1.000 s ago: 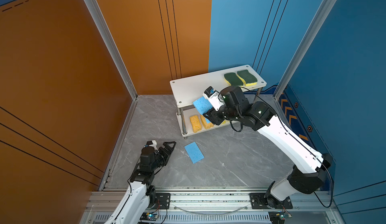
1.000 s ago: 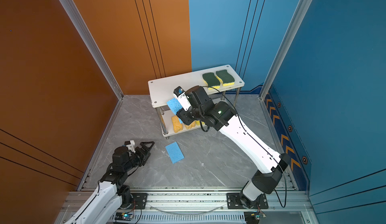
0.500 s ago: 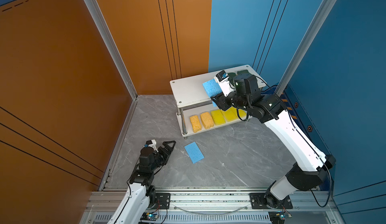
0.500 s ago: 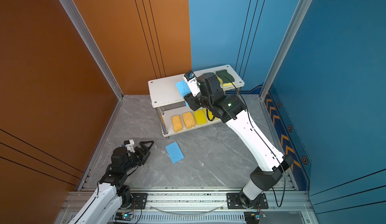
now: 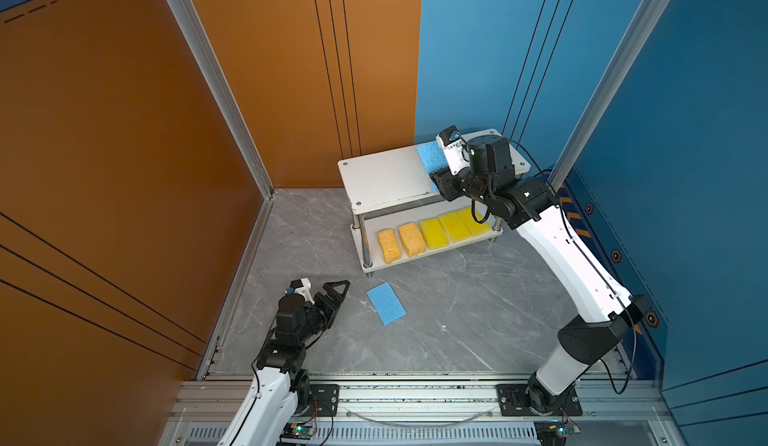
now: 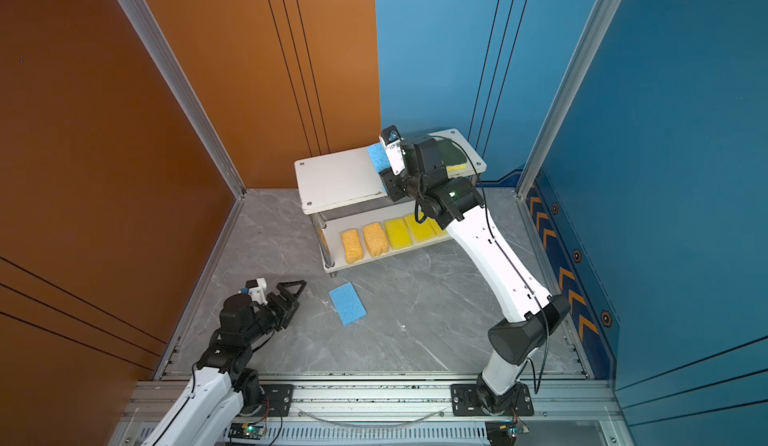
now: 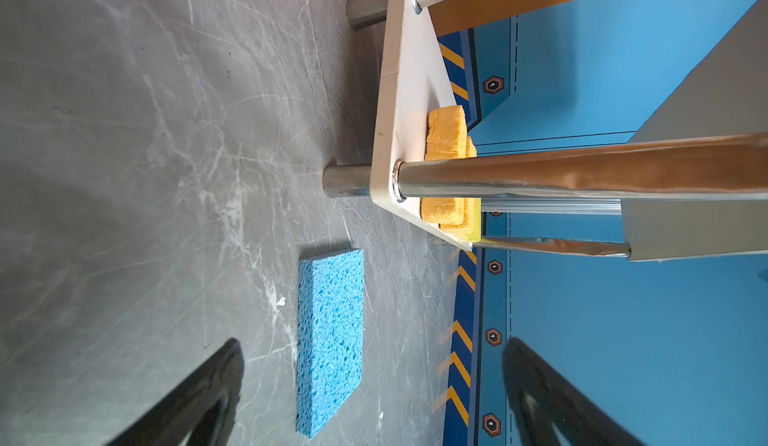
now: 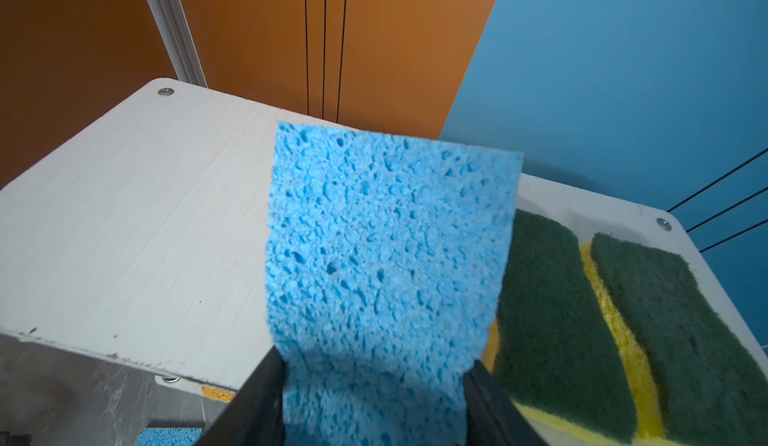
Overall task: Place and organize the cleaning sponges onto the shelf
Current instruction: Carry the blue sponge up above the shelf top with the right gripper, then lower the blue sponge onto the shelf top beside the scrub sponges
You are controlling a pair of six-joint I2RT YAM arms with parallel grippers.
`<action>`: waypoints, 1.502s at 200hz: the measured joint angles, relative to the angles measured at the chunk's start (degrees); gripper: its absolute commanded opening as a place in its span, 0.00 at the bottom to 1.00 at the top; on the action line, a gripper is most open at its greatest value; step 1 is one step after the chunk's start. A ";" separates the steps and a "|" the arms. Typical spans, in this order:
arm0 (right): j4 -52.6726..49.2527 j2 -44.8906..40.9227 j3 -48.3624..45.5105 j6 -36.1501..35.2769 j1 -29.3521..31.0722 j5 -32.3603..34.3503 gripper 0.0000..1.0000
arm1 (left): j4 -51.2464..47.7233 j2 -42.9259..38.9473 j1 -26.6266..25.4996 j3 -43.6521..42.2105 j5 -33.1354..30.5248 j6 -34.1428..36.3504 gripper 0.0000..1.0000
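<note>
High top views look down; wrist views, seemingly close, share shelf (image 8: 124, 215).

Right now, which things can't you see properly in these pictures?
Green-topped sponges: in a top view, mostly behind the right arm.
Last bright yellow sponge: in a top view, partly behind that arm.
Held blue sponge: right wrist view, its gripped end runs off the picture edge; whether it touches the shelf is unclear.
Left gripper: left wrist view, fingers blurred, cut off by the edge.
</note>
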 measured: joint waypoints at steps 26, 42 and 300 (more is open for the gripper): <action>1.64 1.88 0.70 0.02 -0.20 0.20 0.58 | 0.00 -0.11 0.00 0.00 0.02 0.00 0.97; 2.21 3.04 0.96 0.22 -0.17 0.20 0.58 | -0.02 -0.22 0.00 0.00 0.02 0.00 0.98; 5.01 5.95 0.98 4.55 -0.46 1.33 0.73 | -5.40 -6.86 0.00 -1.07 0.20 -1.07 0.98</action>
